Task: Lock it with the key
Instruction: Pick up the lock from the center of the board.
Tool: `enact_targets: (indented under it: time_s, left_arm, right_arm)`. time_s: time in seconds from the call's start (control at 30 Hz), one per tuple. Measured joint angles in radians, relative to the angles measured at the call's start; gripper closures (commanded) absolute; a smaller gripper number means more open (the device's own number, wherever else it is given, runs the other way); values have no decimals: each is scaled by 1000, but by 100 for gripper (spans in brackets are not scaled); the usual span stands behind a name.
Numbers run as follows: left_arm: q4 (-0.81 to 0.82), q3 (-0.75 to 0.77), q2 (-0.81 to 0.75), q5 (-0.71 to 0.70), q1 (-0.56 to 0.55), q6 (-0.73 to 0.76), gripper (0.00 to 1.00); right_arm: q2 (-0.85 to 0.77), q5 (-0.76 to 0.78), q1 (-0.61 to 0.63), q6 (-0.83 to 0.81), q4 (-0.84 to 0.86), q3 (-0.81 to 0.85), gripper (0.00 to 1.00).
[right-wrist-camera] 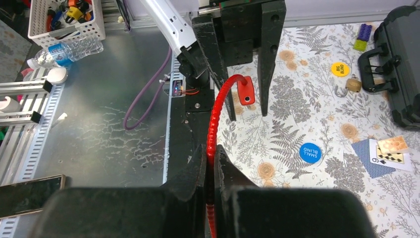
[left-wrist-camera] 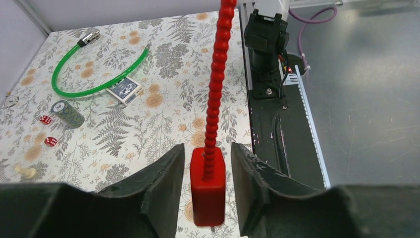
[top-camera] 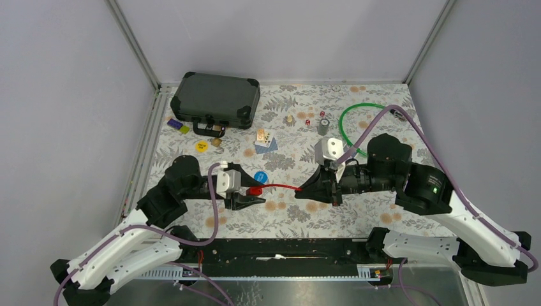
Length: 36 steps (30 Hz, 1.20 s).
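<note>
Where arms meet (mid-worktop point(top-camera: 300, 217)): red lock strung between the 2 hands
L hand point(left-wrist-camera: 207, 163): jaws apart, one finger point(left-wrist-camera: 171, 183) each side of block, thin gap showing both sides (not clamped as far as pics show)
Block point(left-wrist-camera: 208, 191): red, squarish, between L hand's jaws; small round hole in one face per R wrist view; can't tell if it rests on worktop
Cable point(left-wrist-camera: 216, 84): red, ribbed; runs from top of block across to R hand, bends just before block
R hand point(right-wrist-camera: 212, 153): jaws together, clamped on cable partway along, the rest trailing back under the hand
Blue chip point(top-camera: 260, 177): flat on worktop, just behind block, marked "small blind"
Yellow chip point(top-camera: 201, 146): further back-left, marked "big blind", near case
Case point(top-camera: 217, 101): dark, shut, back-left corner, handle facing the arms
Padlock point(right-wrist-camera: 352, 85): brass-coloured, just in front of case handle, well apart from both hands
Cards point(top-camera: 265, 140): small pile mid-back, a few face up
Tube point(top-camera: 348, 121): green loop, back-right, behind R arm
Dice point(left-wrist-camera: 45, 119): 2 red ones beside a grey chip stack point(left-wrist-camera: 67, 113), back centre
</note>
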Motion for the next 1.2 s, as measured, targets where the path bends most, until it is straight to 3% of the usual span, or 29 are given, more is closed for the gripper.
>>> enact_targets:
  time_s: [0.3,0.47,0.5,0.7,0.93,1.2]
  left_arm:
    - [32,-2,-13,-6,0,-19,62]
    - [40,-2,-13,-8,0,-21,97]
    - [43,-4,-13,-9,0,-21,100]
    - [80,-23,-11,-10,0,-40,100]
    - [196,-57,13,-6,0,-152,100]
    - [597,-174,105,68,0,-460,100]
  right_arm:
    - [-29,32,0,0,0,0,100]
    - [-32,36,0,0,0,0,100]
    - [-33,36,0,0,0,0,100]
    - [-47,61,0,-5,27,-20,98]
    - [-180,176,0,-67,209,-217,100]
    - [-249,289,0,-153,508,-404,100]
